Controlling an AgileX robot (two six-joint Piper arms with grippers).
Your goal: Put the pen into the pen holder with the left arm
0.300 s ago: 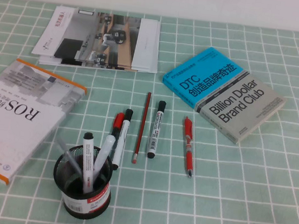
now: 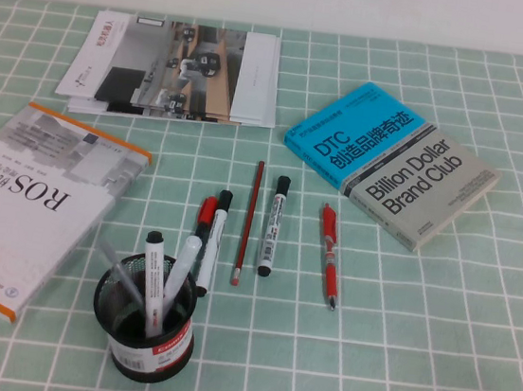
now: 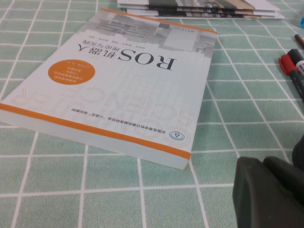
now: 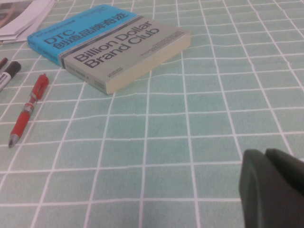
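- The pen, a short black-barrelled marker with a red cap, is being seen lying flat on the green checked tablecloth, just beside a black-capped white marker, with its lower end hidden behind the pen holder.
- The pen holder, a round black mesh cup with a red-and-white label near its base, is being shown upright near the front of the table, already holding white markers that are leaning out of its mouth.
- A thin red pencil, another black-capped marker and a slim red click pen are being seen lying to the right of the pen, apart from one another.
- A white and orange ROS book is being shown lying to the left of the holder, a blue and grey book at the right rear, and brochures at the rear.
- The left gripper is being seen only in the left wrist view, as a dark mass low over the cloth near the ROS book's corner; its fingers are together.
- The right gripper is being seen only in the right wrist view, over bare cloth well apart from the blue and grey book; its fingers are together too.
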